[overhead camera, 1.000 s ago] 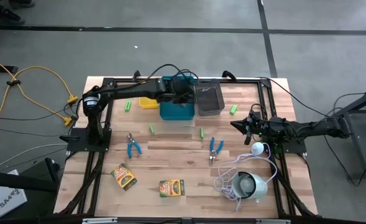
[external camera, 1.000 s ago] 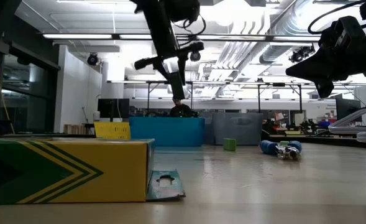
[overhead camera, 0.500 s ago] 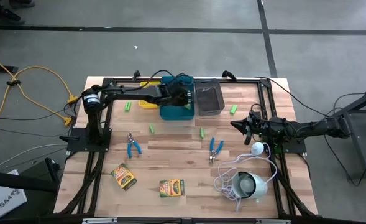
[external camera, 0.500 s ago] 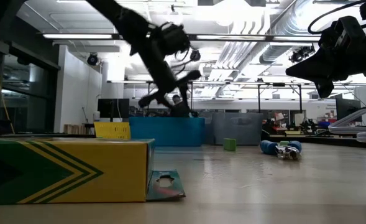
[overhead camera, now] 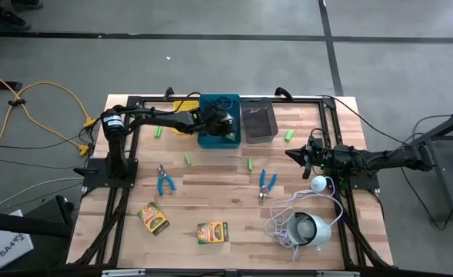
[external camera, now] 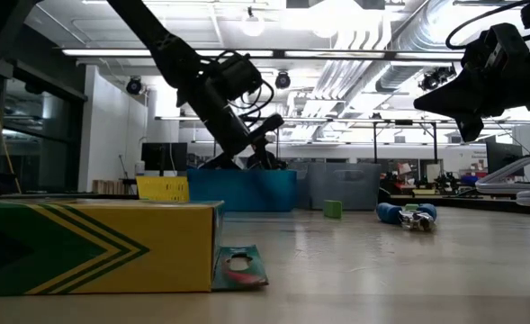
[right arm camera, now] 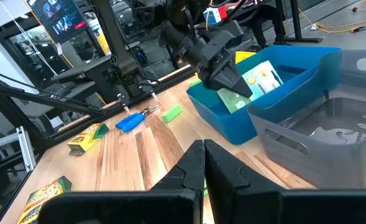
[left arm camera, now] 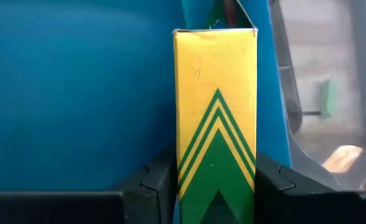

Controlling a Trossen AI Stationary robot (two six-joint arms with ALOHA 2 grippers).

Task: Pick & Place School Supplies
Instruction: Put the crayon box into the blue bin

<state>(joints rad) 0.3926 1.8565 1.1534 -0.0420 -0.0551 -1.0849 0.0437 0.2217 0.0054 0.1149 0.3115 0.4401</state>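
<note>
The crayon box (left arm camera: 215,124) is sitting inside the blue bin (overhead camera: 218,138), pinched between the fingers of your left pincer (right arm camera: 232,84), which is reaching over the bin's rim. If you are releasing here, the box may be catching on the bin wall and tipping out, since it is standing tall against it. Your right pincer (right arm camera: 203,163) is waiting at the desk's (overhead camera: 211,201) right edge, fingers pressed together. Two more crayon boxes (overhead camera: 212,231) are lying near the desk's front edge.

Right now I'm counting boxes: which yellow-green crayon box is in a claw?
The yellow-green cardboard crayon box in the blue plastic bin, gripped by the left claw; two others lie loose on the table.
</note>
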